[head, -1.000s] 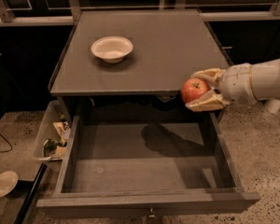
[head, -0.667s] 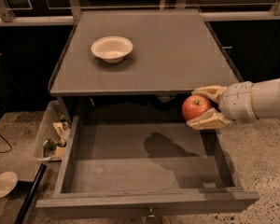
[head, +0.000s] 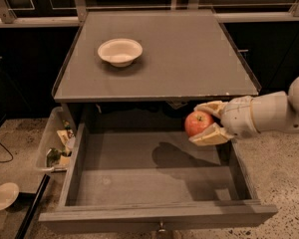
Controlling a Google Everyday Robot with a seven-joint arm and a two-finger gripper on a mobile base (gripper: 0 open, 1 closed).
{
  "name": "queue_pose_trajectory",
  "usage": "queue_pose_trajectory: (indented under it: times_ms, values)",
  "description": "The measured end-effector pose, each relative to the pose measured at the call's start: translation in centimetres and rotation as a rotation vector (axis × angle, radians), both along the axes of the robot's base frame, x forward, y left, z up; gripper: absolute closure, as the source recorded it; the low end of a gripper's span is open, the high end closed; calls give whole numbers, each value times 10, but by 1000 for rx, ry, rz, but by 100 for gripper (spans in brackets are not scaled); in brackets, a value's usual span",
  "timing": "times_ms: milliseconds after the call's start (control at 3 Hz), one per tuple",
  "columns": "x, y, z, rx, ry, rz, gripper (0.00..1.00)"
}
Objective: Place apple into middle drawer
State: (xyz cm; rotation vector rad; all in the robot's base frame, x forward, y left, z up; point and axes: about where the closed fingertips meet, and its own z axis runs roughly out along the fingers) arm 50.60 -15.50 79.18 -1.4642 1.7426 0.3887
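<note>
The gripper (head: 200, 125) is reaching in from the right edge and is clamping the apple (head: 196, 122) between its two tan fingers (head: 210, 135), one above the fruit and one below. The white arm (head: 269, 111) is extending behind it towards the right edge of the view. The apple is hanging in the air over the back right corner of the middle drawer (head: 129, 185), just under the front edge of the cabinet top (head: 189, 59), and is not touching the drawer's bottom. The drawer is standing pulled out, with its small knob (head: 162, 228) showing at the middle of its front edge. A white bowl (head: 120, 51) is sitting upright on the left half of the cabinet top, well apart from the apple. A clear bin (head: 49, 146) holding small items is lying just beside the drawer's left edge.
</note>
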Motion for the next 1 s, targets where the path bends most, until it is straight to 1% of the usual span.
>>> queue_pose_trajectory:
  times_ms: [333,667,1000]
  values:
    - [5,16,-63,-1,83,11,100]
    - [12,24,-109,-6,92,12,100]
    - [17,28,-142,27,84,-3,100]
